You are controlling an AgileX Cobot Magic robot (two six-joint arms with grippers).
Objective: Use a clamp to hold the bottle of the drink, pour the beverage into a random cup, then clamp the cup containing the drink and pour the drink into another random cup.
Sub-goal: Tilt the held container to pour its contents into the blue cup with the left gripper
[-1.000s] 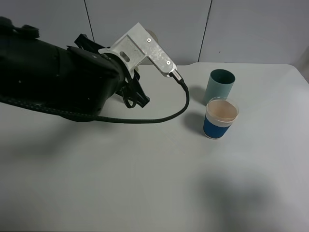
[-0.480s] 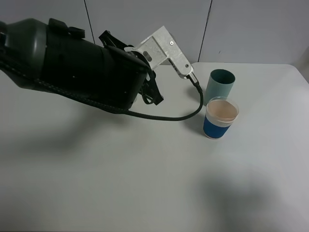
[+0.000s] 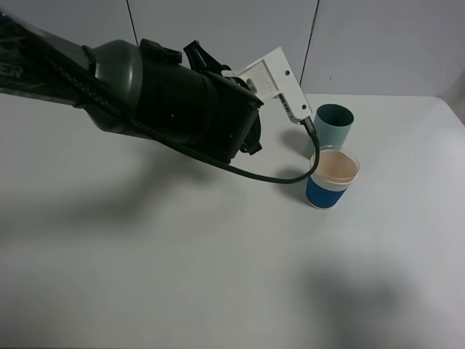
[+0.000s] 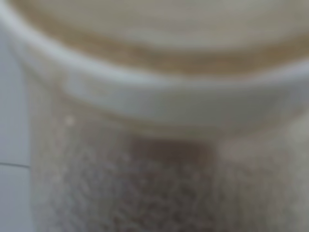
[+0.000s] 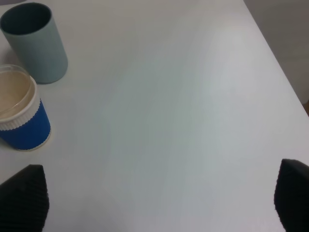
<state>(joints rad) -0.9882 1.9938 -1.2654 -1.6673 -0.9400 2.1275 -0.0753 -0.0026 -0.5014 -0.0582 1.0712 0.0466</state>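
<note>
A blue cup (image 3: 332, 180) with a white band holds tan drink at the right of the table. An empty pale teal cup (image 3: 331, 128) stands just behind it. Both also show in the right wrist view, the blue cup (image 5: 20, 118) and the teal cup (image 5: 35, 43). My left arm reaches across, and its gripper (image 3: 249, 143) is mostly hidden under the wrist, left of the cups. The left wrist view is filled by a blurred, very close object (image 4: 154, 96) with a whitish rim and a tan band; I cannot tell what it is. No bottle shows clearly. My right gripper (image 5: 157, 203) is open and empty.
The white camera bracket (image 3: 280, 83) and its black cable (image 3: 290, 177) hang close to the cups, the cable touching near the blue cup's rim. The table's right edge (image 5: 282, 72) runs past the right gripper. A grey panelled wall (image 3: 363, 43) stands behind.
My left arm has swung right across the table, bringing its wrist and cable up beside the two cups. The cups have not moved.
</note>
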